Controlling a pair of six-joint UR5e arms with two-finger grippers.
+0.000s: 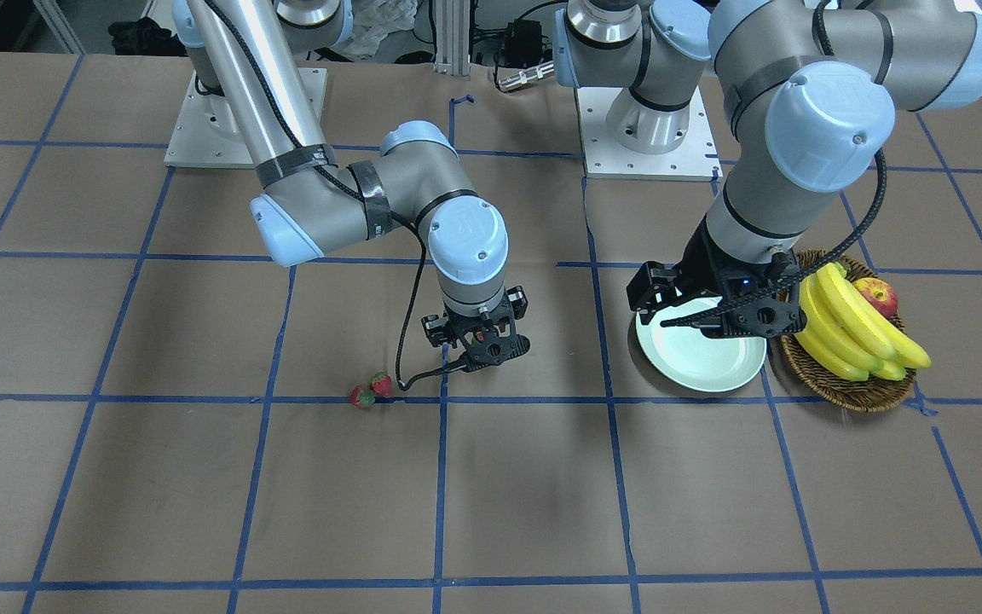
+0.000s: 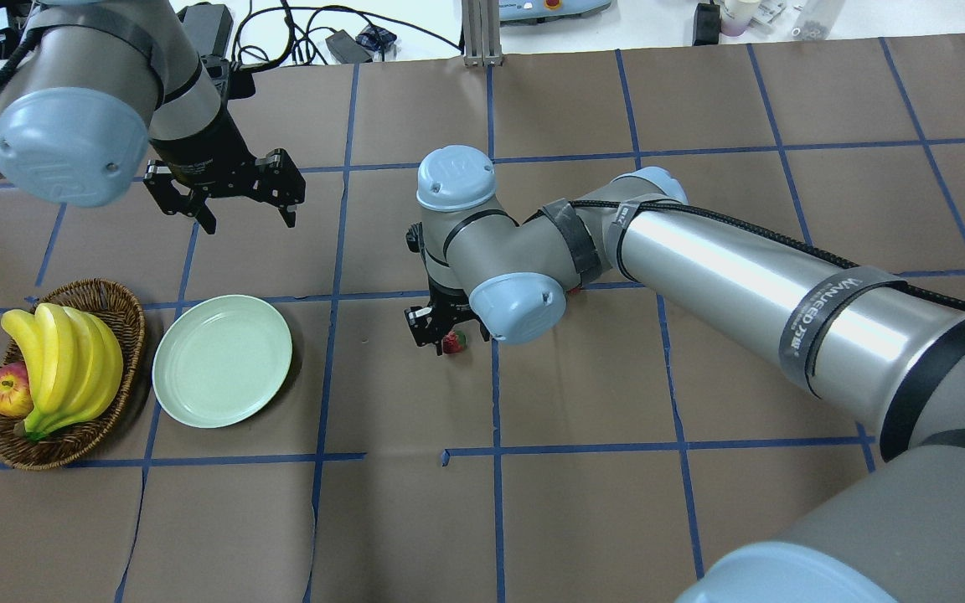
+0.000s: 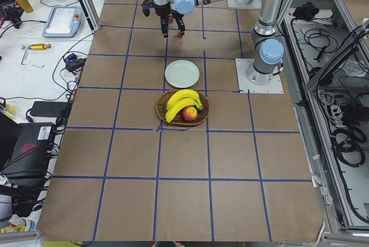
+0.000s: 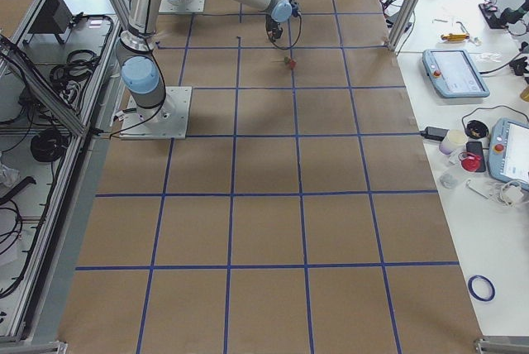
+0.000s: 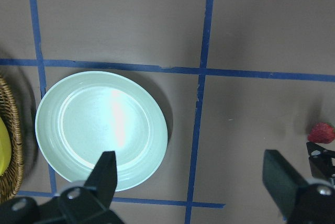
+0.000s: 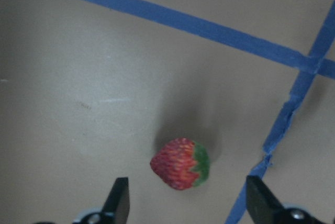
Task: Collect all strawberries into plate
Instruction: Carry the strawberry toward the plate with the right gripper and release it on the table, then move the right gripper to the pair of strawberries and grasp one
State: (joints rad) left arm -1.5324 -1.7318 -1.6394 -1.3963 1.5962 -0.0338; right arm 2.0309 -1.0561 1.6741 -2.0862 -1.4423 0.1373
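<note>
Right wrist-mounted view: looks straight down on one strawberry (image 6: pixel 180 164) lying on its side on the brown table (image 6: pixel 78 77), green cap turned toward the blue tape, framed by the right gripper (image 6: pixel 189 203) with jaws spread wide, one finger to either side, neither touching the fruit. Nothing held. From overhead, low over that same berry, well apart from the plate (image 2: pixel 223 360), with a tape line between. From across the table, a pair of strawberries (image 1: pixel 372 390) touching each other at a tape line, near the right gripper on the side away from the plate. Plate bare, none of the three berries in it, just beside a wicker basket (image 2: pixel 132 322) holding bananas (image 2: pixel 64 360) and an apple (image 2: pixel 7 389). Left gripper (image 2: pixel 227 188) raised over the table near the plate, fingers wide apart, empty. As a judgement on handling: light, small, probably soft and easily bruised if real fruit, with a rounded, tapering body apt to roll or squirt out of a hard pinch. Best taken across the broad shoulder just below the cap, where both sides run closest to parallel; not at the pointed tip, not by the leaves. Calls for fingers set low on either side of the widest part, closed gently, only as far as needed to stop slipping. Worth centring first, since an off-centre close would likely nudge the berry aside rather than trap it.
</note>
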